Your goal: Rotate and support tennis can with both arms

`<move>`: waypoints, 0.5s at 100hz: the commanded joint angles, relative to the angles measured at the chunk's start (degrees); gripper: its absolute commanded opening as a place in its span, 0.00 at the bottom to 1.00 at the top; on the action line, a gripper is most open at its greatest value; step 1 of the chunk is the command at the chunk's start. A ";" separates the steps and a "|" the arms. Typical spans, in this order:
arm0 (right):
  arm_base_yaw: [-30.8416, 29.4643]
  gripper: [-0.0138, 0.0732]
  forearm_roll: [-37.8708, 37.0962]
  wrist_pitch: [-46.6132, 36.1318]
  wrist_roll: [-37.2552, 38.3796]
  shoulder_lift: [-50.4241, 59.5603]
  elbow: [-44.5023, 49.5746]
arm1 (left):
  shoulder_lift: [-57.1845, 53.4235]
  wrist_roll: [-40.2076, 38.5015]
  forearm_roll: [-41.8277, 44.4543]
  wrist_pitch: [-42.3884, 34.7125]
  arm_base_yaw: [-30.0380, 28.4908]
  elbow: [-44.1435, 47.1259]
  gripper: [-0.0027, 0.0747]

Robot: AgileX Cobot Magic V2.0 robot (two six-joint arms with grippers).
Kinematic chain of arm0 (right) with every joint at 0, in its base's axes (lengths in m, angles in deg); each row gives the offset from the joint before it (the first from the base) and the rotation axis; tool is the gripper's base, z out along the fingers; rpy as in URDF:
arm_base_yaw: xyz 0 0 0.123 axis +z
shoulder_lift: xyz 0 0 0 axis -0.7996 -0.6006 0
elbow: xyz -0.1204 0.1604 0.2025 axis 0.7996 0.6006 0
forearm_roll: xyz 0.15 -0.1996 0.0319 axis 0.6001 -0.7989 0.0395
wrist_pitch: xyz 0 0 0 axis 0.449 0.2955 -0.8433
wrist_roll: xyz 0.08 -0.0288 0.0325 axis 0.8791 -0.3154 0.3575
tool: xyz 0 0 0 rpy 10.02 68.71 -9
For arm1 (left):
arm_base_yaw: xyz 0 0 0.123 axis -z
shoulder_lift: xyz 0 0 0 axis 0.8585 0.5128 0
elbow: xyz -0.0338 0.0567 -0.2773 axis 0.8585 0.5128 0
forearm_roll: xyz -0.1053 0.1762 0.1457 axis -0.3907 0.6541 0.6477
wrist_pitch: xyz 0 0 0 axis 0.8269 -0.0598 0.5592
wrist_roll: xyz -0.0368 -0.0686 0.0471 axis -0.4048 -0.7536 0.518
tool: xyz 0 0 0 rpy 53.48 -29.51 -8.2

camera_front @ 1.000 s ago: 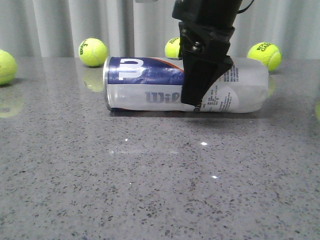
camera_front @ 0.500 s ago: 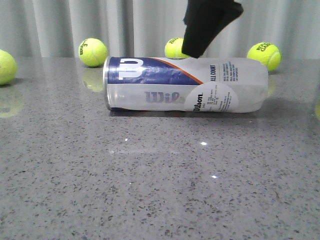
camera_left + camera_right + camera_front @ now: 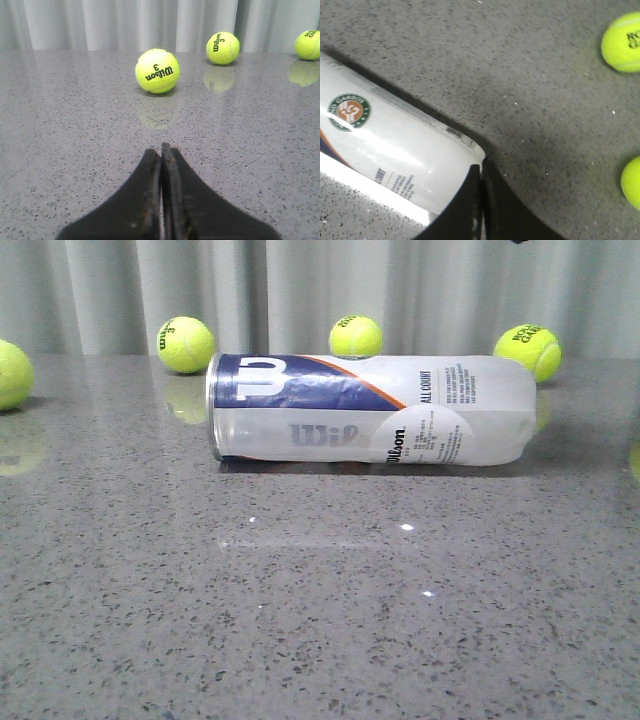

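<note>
The tennis can (image 3: 370, 410) lies on its side on the grey table, its metal rim to the left and its navy band with a white W on top. No gripper touches it in the front view. My right gripper (image 3: 481, 172) is shut and empty, raised above the can's white end (image 3: 395, 150). My left gripper (image 3: 161, 150) is shut and empty, low over bare table, away from the can.
Tennis balls lie behind the can (image 3: 185, 344) (image 3: 355, 336) (image 3: 528, 349), and one lies at the far left edge (image 3: 12, 373). Three balls show ahead of the left gripper (image 3: 157, 70) (image 3: 222, 48) (image 3: 308, 44). Two balls lie beside the right gripper (image 3: 621, 42) (image 3: 632, 182). A grey curtain hangs behind.
The right arm has risen from in front of the can's middle, up and out of the top of the front view. The can has not moved.
</note>
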 commanded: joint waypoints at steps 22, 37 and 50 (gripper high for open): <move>-13.27 0.08 9.86 1.01 2.84 5.24 0.06 | -2.33 -0.02 0.00 -5.02 0.36 2.72 0.01; -19.07 0.08 13.66 -1.10 2.00 8.43 5.94 | -2.33 -0.02 0.00 -5.02 0.36 2.72 0.01; -22.34 0.08 13.61 -5.27 2.00 12.14 13.92 | -2.33 -0.02 0.00 -5.02 0.36 2.72 0.01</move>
